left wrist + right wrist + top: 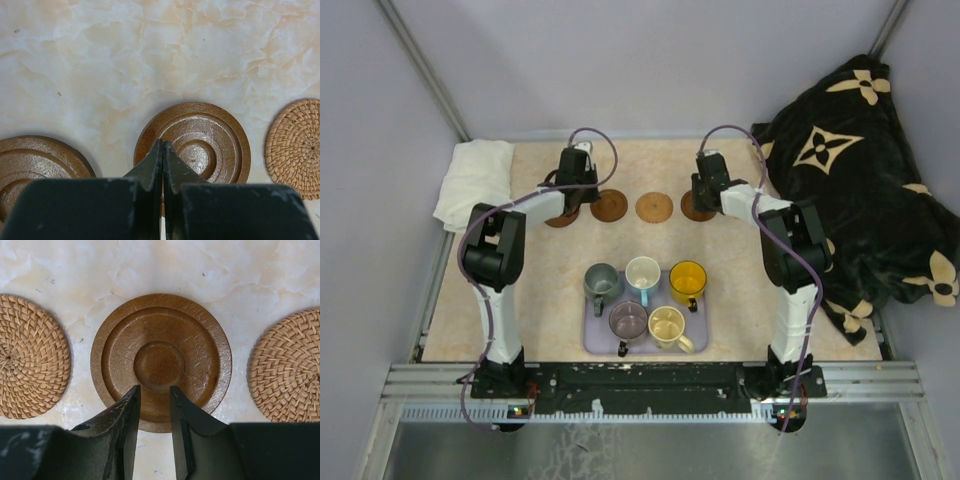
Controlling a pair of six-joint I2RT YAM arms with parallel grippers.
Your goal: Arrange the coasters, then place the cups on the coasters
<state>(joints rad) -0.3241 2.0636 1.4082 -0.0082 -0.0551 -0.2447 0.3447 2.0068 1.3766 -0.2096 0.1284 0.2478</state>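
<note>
Coasters lie in a row across the table's far half. From the left: a dark wooden coaster (pixel 560 217), a second wooden one (pixel 609 206), a woven tan one (pixel 654 207) and another wooden one (pixel 695 209). My left gripper (pixel 163 145) is shut with nothing in it, its tips over the left part of a wooden coaster (pixel 205 137). My right gripper (pixel 155 390) is open, its tips over the near part of a wooden coaster (pixel 160 330) between two woven coasters (pixel 30 355) (pixel 290 365). The cups, grey-green (pixel 601 280), white-blue (pixel 642 272), yellow (pixel 687 281), purplish (pixel 628 320) and cream (pixel 666 326), stand on the tray.
The lavender tray (pixel 699 335) sits at the near middle between the arm bases. A white cloth (pixel 475 180) lies at the far left corner. A black blanket with cream flowers (pixel 860 180) is heaped along the right edge.
</note>
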